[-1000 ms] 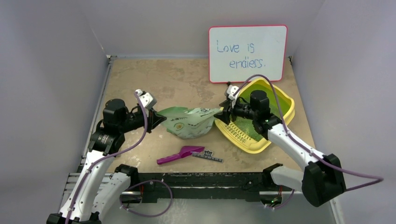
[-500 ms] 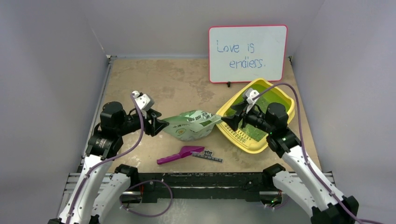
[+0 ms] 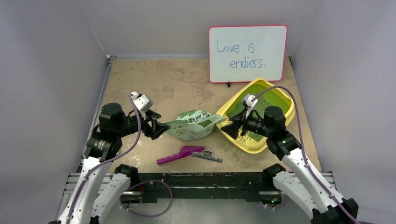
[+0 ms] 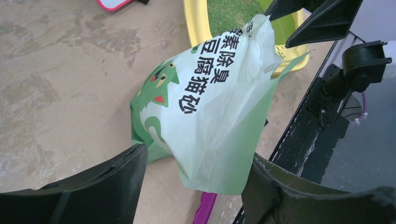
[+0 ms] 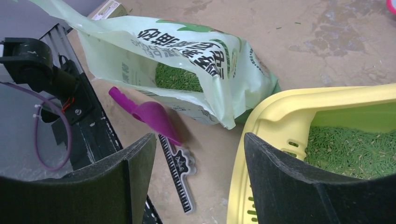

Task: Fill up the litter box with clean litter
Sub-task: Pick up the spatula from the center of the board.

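Though stained, tan tabletop point(image 3: 177, 84), grey walls point(image 3: 154, 23).

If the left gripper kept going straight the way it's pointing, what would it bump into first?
The pale green bag. The left gripper points straight at it with open jaws, and the bag lies just in front of it. I can't tell if they touch already.

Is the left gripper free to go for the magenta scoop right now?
Probably yes: the left gripper stands open beside the bag, and the scoop lies uncovered on the table nearby, nothing between them.
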Robot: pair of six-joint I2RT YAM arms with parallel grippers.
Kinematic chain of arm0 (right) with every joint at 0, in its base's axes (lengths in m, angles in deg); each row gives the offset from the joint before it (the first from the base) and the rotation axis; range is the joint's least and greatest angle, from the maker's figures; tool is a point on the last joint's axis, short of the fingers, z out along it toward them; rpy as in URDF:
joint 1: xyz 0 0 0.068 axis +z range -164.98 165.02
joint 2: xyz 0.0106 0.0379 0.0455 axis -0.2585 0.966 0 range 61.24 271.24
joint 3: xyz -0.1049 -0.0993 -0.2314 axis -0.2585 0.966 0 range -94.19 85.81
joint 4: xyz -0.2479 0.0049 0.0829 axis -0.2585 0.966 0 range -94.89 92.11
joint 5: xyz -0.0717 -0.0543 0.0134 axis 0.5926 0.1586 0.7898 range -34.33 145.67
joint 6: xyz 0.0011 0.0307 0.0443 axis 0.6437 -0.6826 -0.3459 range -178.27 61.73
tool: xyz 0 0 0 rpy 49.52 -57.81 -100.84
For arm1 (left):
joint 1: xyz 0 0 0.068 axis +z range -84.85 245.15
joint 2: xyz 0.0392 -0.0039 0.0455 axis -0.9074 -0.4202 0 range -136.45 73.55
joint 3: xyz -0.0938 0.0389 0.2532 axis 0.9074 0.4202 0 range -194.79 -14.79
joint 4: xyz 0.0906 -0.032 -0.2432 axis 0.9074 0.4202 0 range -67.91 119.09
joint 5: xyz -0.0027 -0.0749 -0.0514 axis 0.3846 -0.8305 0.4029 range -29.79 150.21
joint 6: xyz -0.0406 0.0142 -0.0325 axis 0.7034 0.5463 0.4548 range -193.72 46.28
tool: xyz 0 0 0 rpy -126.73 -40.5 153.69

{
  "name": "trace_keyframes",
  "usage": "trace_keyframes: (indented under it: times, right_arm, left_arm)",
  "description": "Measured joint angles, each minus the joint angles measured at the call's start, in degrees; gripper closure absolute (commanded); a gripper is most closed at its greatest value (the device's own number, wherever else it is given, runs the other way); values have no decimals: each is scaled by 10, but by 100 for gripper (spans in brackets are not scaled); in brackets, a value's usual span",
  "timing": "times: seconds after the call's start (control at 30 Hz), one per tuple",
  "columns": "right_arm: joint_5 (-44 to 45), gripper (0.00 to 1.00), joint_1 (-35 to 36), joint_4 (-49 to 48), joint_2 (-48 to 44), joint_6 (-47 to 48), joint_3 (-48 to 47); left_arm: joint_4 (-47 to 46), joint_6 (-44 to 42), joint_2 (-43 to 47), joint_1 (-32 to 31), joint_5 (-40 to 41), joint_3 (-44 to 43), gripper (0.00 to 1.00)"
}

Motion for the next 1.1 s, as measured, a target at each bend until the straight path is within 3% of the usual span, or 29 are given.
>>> trace_keyframes:
  times: [0.17, 0.37, 0.53, 0.67, 0.83, 0.97, 1.1]
  right_arm:
    - [5, 28, 0, 31, -27, 0, -14]
    - [25, 32, 0, 79, -73, -28, -16]
    - [25, 35, 0, 104, -118, -74, 1]
    - [10, 38, 0, 104, -160, -100, 46]
    - [-2, 38, 13, 91, -181, -101, 104]
    - [22, 37, 73, 64, -165, -82, 119]
    - [113, 36, 215, -1, -41, -38, 114]
  left_arm:
    - [6, 21, 13, 0, 14, -28, 24]
    - [31, 108, 58, 0, 115, -64, 22]
    - [96, 203, 38, 0, 193, -102, 31]
    - [149, 278, 21, 0, 235, -76, 31]
    - [189, 369, 63, 0, 306, -19, 31]
    - [183, 423, 90, 0, 342, 2, 32]
    - [179, 448, 72, 0, 369, 16, 32]
